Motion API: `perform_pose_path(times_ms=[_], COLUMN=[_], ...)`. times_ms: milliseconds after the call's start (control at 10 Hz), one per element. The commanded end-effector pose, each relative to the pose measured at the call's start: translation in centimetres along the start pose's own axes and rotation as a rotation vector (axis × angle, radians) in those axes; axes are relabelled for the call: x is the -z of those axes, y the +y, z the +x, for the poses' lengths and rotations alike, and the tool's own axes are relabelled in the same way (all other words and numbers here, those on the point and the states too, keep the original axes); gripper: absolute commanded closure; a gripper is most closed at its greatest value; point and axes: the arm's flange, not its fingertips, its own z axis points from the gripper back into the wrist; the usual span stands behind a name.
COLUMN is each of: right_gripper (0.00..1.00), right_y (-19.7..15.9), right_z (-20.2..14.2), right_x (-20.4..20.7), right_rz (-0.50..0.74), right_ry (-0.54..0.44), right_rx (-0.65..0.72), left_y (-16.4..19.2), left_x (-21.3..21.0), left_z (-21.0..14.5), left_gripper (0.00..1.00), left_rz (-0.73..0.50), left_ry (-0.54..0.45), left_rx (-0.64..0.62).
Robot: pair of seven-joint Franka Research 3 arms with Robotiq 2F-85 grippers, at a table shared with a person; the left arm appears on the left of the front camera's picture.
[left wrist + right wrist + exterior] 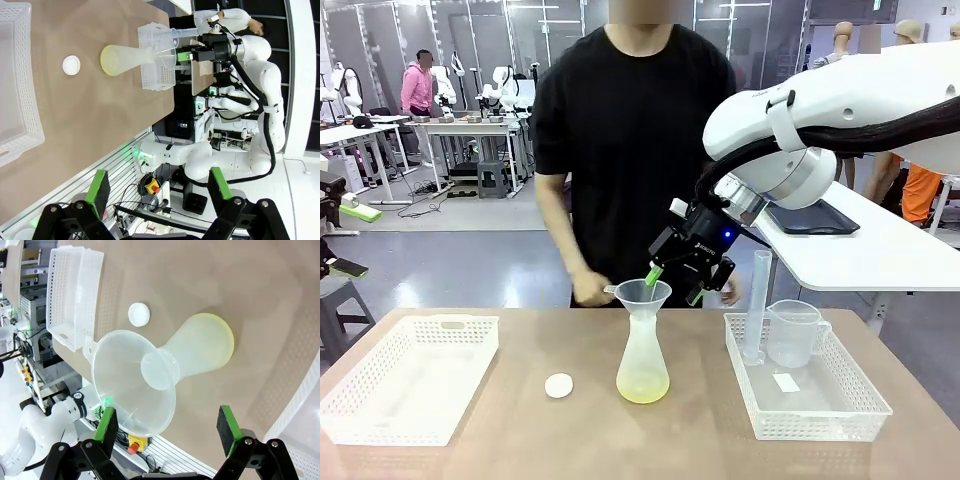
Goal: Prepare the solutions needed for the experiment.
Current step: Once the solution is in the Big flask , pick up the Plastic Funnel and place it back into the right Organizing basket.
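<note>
Tabletop [520,440] arrangement, listed from the robot's side outward. A small round white cap [559,385] lies on the brown surface just left of a frosted conical flask [642,352], which stands upright near the middle. The pale yellow solution [643,390] forms a shallow layer in the base of this flask. A clear plastic funnel [644,295] sits in the flask's neck. A white perforated basket [400,385] lies to the left. A second basket [820,425] on the right holds a tall graduated cylinder [757,300] and a clear handled measuring jug [793,335], both upright.

The right gripper [674,285] hangs tilted just above and beside the funnel's right rim. Its green pads are spread wide with nothing between them; in the right wrist view the funnel mouth lies below the gap. The left gripper [158,187] is held off the table's edge, well apart from the flask, its pads likewise apart and empty.

Beyond the flask, a person in a black T-shirt stands at the far side, one hand [588,290] well behind the funnel's side tab.
</note>
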Motion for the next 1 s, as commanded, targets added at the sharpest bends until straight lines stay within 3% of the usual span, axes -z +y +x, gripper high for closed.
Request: perform_pose_path(times_ms=[0, 200, 300, 400, 700, 800, 900], right_gripper=[0.0, 0.0, 0.13, 0.17, 0.49, 0.54, 0.67], right_y=[-0.3, -0.8, -1.0, -1.1, -1.1, -1.1, -1.1], right_z=[1.1, 1.5, 1.6, 1.7, 1.7, 1.7, 1.7], right_x=[0.2, 0.9, 1.2, 1.3, 1.6, 1.7, 1.7], right_rz=[0.022, 0.035, 0.036, 0.035, 0.036, 0.033, 0.029], right_ry=[0.027, 0.061, 0.085, 0.097, 0.118, 0.124, 0.124], right_rx=[-0.011, -0.014, -0.025, -0.026, -0.018, -0.007, 0.001], left_y=[-0.3, -0.3, -0.3, -0.3, -0.3, -0.3, -0.3], left_x=[-0.3, -0.3, -0.3, -0.3, -0.3, -0.3, -0.3], left_z=[0.0, 0.0, 0.0, 0.0, 0.0, 0.0, 0.0], left_gripper=[0.0, 0.0, 0.0, 0.0, 0.0, 0.0, 0.0], left_rz=[0.007, 0.007, 0.007, 0.007, 0.007, 0.007, 0.007], left_ry=[0.013, 0.013, 0.013, 0.013, 0.013, 0.013, 0.013], left_rx=[-0.015, -0.015, -0.015, -0.015, -0.015, -0.015, -0.015])
